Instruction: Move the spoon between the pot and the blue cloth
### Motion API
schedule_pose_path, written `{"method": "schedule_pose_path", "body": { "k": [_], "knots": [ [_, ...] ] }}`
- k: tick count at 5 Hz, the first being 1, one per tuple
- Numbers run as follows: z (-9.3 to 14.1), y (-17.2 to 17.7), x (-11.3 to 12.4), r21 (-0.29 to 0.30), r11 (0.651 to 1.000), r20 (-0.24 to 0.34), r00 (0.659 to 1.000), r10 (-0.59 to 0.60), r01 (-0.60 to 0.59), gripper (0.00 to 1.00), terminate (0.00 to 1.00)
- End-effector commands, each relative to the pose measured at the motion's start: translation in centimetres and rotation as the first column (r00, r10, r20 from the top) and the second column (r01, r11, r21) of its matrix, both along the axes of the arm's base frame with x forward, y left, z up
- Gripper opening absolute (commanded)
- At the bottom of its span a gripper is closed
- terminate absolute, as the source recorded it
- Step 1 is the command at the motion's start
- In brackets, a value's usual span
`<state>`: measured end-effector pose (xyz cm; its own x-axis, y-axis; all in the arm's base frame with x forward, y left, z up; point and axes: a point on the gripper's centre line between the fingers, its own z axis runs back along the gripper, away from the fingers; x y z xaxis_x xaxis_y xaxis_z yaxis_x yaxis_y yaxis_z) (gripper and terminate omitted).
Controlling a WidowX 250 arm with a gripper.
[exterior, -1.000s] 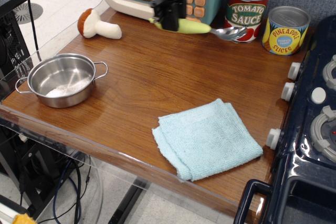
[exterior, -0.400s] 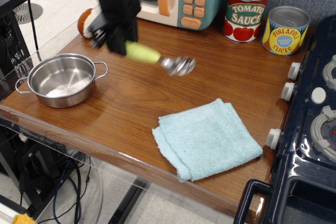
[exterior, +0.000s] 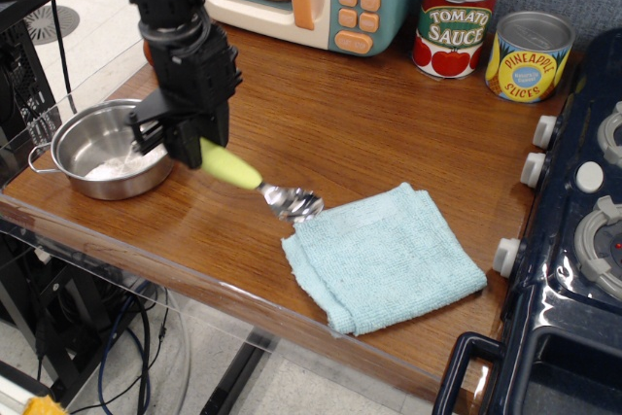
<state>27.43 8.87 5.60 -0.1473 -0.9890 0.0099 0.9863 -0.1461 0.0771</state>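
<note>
The jaws are clenched on the thick end of the handle of the spoon (exterior: 255,185). The gripper (exterior: 190,148) holds it between the pot (exterior: 109,148) on the left and the blue cloth (exterior: 382,255) on the right. The metal bowl of the spoon points right, just beside the cloth's far left corner. I cannot tell if it touches the table (exterior: 389,123).

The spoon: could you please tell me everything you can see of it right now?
The spoon has a thick, pale yellow-green plastic handle and a shiny metal bowl. The gripper is shut on the upper end of the handle, so the spoon slants down to the right. Its bowl is low over the wooden table, right at the left corner of the blue cloth, with the pot to its left. Whether the bowl touches the table cannot be told.
</note>
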Motion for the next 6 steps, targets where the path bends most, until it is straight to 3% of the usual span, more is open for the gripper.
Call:
{"method": "schedule_pose_path", "body": {
  "k": [1,2,3,4,6],
  "knots": [
    [-0.3,0.7,-2.0,0.045,0.998,0.026,0.999,-0.034,0.033,0.00,0.00],
    [-2.0,0.7,-1.5,0.035,0.999,0.017,1.000,-0.003,0.003,0.00,0.00],
    [-3.1,0.7,-1.2,0.066,0.998,0.003,1.000,0.013,-0.013,0.00,0.00],
    [-3.5,0.8,-1.2,0.073,0.997,-0.021,0.999,0.027,-0.026,1.00,0.00],
    [-3.1,1.2,-1.1,0.058,0.997,-0.024,0.998,0.052,-0.051,1.00,0.00]
  ]
}}
